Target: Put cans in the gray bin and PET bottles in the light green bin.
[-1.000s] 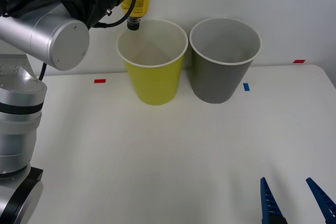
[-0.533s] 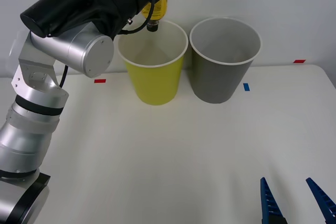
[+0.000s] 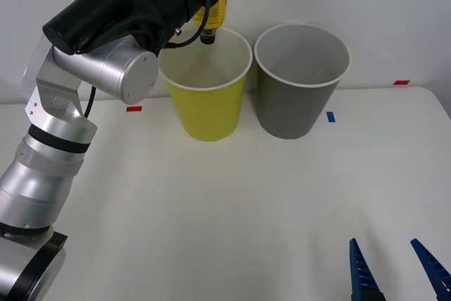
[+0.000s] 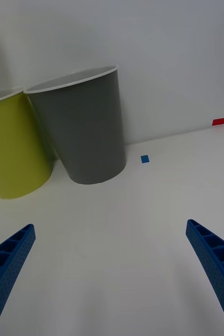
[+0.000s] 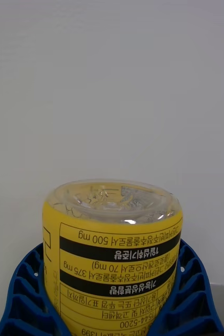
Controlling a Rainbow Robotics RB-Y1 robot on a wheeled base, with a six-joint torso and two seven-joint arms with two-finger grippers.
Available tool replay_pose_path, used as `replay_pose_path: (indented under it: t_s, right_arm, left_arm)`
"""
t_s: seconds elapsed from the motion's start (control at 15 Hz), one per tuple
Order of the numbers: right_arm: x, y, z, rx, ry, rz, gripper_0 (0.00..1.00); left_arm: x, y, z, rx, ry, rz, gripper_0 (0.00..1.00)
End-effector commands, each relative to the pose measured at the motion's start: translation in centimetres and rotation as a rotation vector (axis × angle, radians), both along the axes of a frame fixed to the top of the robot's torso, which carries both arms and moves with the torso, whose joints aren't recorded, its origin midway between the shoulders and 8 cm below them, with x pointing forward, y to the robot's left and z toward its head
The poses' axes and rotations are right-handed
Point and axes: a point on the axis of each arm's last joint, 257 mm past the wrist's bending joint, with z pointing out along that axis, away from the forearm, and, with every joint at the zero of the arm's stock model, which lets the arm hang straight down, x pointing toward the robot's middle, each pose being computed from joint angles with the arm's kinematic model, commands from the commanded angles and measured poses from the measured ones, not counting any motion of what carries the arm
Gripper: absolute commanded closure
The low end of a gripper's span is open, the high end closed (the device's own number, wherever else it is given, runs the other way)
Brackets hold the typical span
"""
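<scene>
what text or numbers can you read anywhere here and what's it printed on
"500 mg": upside down just above the top black band of the yellow-labelled bottle held in the left gripper.
"375 mg" and "70 mg": next line down, with Korean words.
Lower label lines: Korean print with "1544-5200", the bottom line too cut off to read surely.
Light green bin, gray bin: no text.

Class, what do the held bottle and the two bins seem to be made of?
Bottle: likely clear plastic; its see-through moulded base glints above a glossy yellow printed label. Light green bin and gray bin: probably smooth matte plastic, evenly coloured, with thin white rims.
</scene>
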Motion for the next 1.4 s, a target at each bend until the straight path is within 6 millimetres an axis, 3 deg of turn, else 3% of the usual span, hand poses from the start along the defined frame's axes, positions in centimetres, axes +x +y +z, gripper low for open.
replay_pose_path:
  t_s: [0.07,0.2,0.27,1.07,1.2,1.4]
  right_arm:
    - [0.0,0.0,0.0,0.000,0.000,0.000,0.00]
    - [0.0,0.0,0.0,0.000,0.000,0.000,0.00]
    - [0.0,0.0,0.0,0.000,0.000,0.000,0.00]
    - [0.0,0.0,0.0,0.000,0.000,0.000,0.00]
    - [0.0,0.0,0.0,0.000,0.000,0.000,0.00]
    - [0.0,0.0,0.0,0.000,0.000,0.000,0.00]
  left_arm:
    - [0.2,0.4,0.0,0.007,-0.002,0.009,0.78]
    - [0.3,0.7,0.0,0.013,-0.005,0.015,0.04]
    - [0.3,0.7,0.0,0.016,-0.006,0.017,0.00]
    - [0.6,1.6,-0.4,0.026,0.012,0.028,0.00]
    - [0.1,1.4,-0.6,0.050,0.036,0.028,0.00]
    - [-2.1,3.3,0.1,0.132,0.117,0.074,0.00]
